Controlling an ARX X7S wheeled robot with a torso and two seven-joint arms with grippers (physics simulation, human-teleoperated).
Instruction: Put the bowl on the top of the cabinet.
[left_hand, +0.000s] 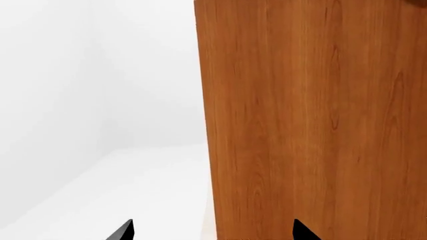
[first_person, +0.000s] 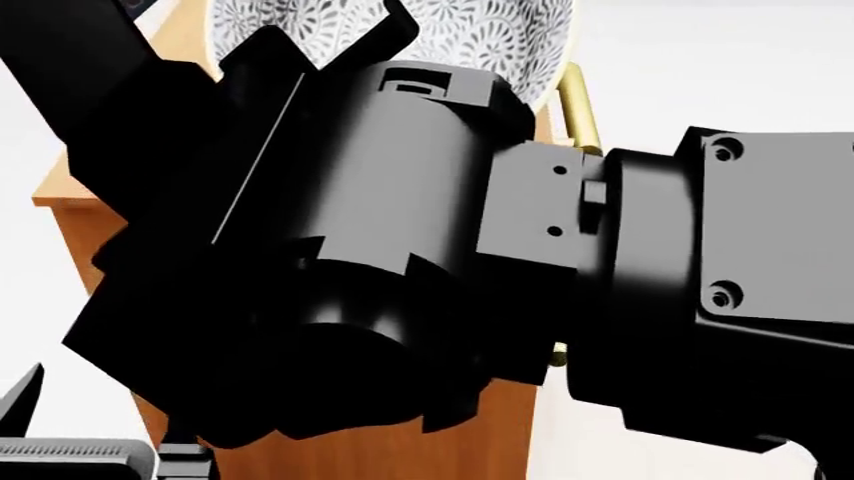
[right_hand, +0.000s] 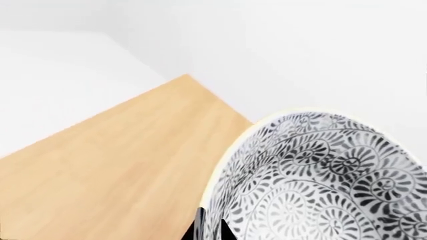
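The bowl (right_hand: 320, 180), white with a dense grey-black floral pattern, is pinched at its rim by my right gripper (right_hand: 211, 231), one finger inside and one outside. It is held tilted over the cabinet's light wood top (right_hand: 113, 165). In the head view the bowl (first_person: 494, 35) shows at the top behind my right arm, above the orange-brown cabinet (first_person: 387, 455) with its brass handle (first_person: 578, 105). My left gripper (left_hand: 212, 232) is open and empty, low beside the cabinet's side panel (left_hand: 313, 120).
My right arm (first_person: 400, 250) fills most of the head view and hides much of the cabinet. White floor and walls (left_hand: 93, 100) surround the cabinet. The cabinet top's far corner (right_hand: 187, 76) lies ahead of the bowl.
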